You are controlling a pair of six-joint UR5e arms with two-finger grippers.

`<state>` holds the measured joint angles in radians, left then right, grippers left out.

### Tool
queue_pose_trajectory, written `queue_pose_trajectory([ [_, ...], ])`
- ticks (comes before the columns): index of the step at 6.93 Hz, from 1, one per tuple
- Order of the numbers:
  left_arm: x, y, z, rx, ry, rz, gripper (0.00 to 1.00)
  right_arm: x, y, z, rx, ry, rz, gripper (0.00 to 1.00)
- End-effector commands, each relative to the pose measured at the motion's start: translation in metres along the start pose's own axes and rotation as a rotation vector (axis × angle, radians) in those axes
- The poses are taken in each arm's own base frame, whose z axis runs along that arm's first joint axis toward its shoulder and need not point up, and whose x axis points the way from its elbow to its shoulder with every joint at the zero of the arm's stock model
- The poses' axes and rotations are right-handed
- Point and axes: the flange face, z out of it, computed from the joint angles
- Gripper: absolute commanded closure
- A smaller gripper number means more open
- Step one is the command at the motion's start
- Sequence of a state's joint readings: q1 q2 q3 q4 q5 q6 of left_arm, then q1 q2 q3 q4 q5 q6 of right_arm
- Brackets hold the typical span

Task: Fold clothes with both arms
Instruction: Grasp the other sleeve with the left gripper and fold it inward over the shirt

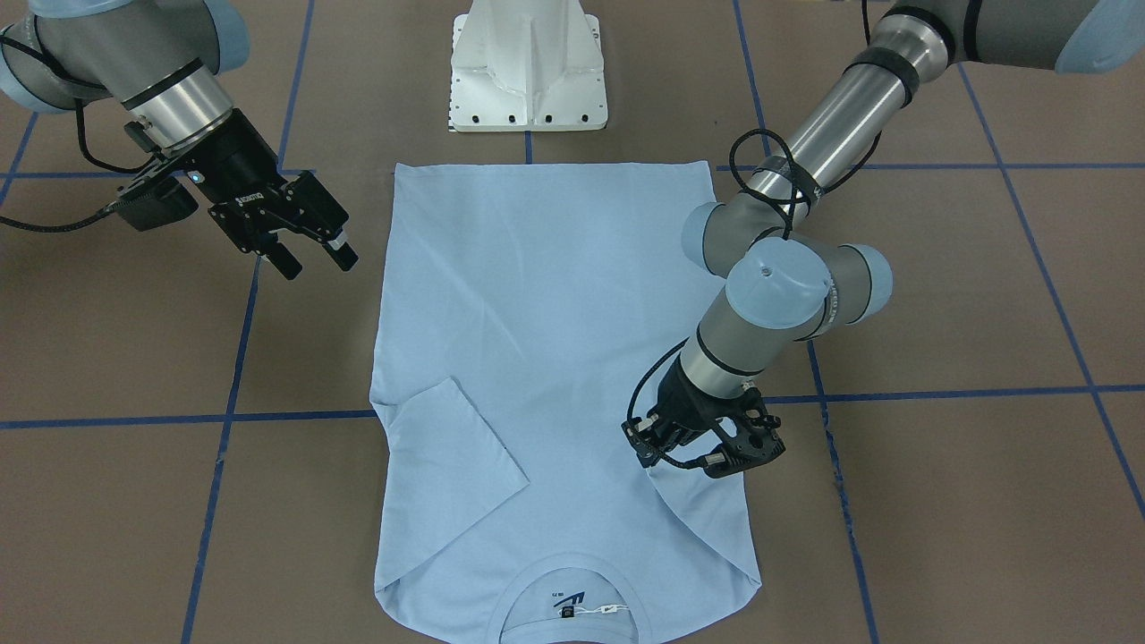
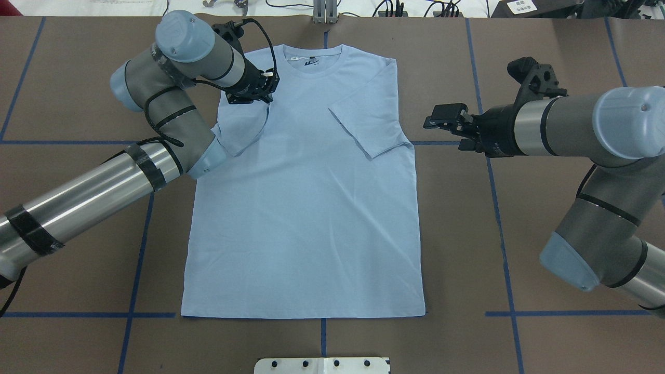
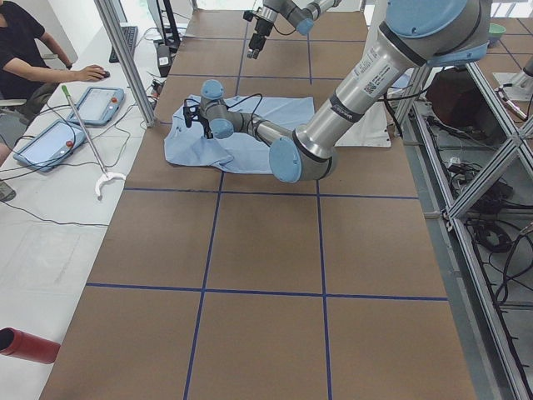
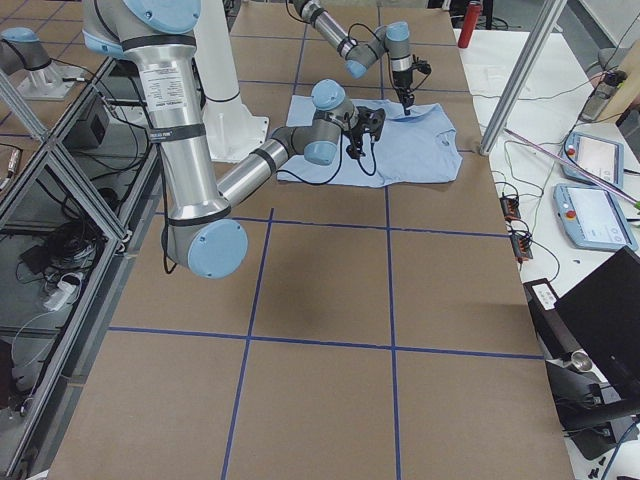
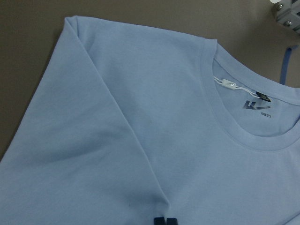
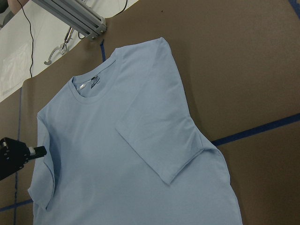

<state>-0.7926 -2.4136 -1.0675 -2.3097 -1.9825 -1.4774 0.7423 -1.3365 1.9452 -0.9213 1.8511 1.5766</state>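
The shirt [image 2: 306, 218] lies spread flat on the brown table [image 2: 467, 234], hem toward the robot's base and collar [image 2: 314, 59] at the far edge, with the neck label [image 5: 255, 104] showing inside.

The sleeve on the robot's right [image 2: 363, 124] is folded in and lies flat across the body of the shirt. The other sleeve [image 2: 241, 130] is turned inward too, but it is not flat: its edge is lifted near the shoulder.

The left tool [image 5: 165, 221] is down at that lifted edge, just beside the collar. Its fingertips are pressed close together where a crease in the cloth runs into them, so it looks clenched on the shirt.

The right tool [image 1: 315, 259] hangs over bare table beside the shirt's right edge, near the folded sleeve and clear of the cloth. Its fingers are spread apart and hold nothing.
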Motion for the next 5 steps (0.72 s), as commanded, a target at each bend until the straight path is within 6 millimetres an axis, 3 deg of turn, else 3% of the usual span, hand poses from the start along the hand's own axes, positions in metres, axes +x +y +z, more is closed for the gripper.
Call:
queue_pose_trajectory([
  [1,0.006,0.057,-0.032,-0.045,0.097,-0.017,0.2,-0.013,0.017,0.01,-0.022,-0.006,0.073,0.0],
  [2,-0.001,0.09,-0.066,-0.07,0.153,0.006,0.2,-0.007,0.062,0.034,-0.021,0.048,0.089,0.0],
  [3,-0.002,0.118,-0.103,-0.088,0.209,0.011,0.19,-0.014,0.143,0.065,0.023,0.171,0.023,0.0],
  [4,-0.005,0.132,-0.127,-0.102,0.238,-0.02,0.19,-0.034,0.19,0.064,0.014,0.253,0.016,0.0],
  [5,-0.006,0.134,-0.133,-0.102,0.247,-0.018,0.19,-0.029,0.232,0.056,-0.02,0.335,0.066,0.05],
])
